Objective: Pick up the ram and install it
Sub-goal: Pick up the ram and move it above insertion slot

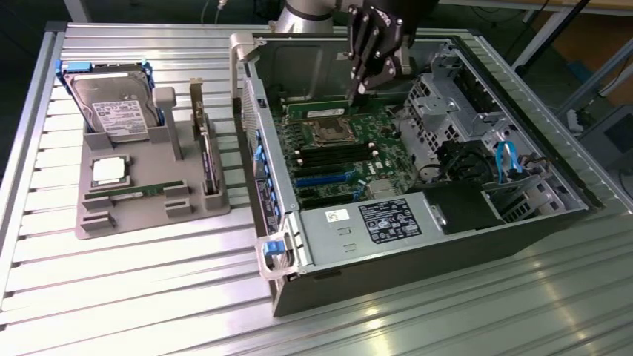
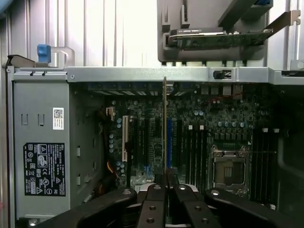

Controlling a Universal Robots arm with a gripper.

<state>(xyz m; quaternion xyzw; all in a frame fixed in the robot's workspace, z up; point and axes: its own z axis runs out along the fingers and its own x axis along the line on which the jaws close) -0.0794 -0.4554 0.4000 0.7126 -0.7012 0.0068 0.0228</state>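
My gripper [image 1: 358, 87] hangs over the open computer case [image 1: 272, 193], above the back part of the motherboard [image 1: 342, 167]. In the wrist view the gripper [image 2: 165, 186] is shut on the ram [image 2: 165, 123], a thin green stick seen edge-on that lies about level over the board. The ram's lower edge is above the board, apart from it. Dark memory slots [image 2: 194, 152] run beside the empty processor socket [image 2: 228, 168]. From the exterior view, those slots [image 1: 319, 153] lie just in front of the socket [image 1: 325, 132].
A grey holder tray [image 1: 148, 211] at the exterior view's left carries a hard drive [image 1: 114, 111], a silver processor chip [image 1: 109, 170], an expansion card [image 1: 206, 156] and a green stick [image 1: 133, 191]. The power supply [image 1: 390, 221] and drive cage [image 1: 440, 111] crowd the case.
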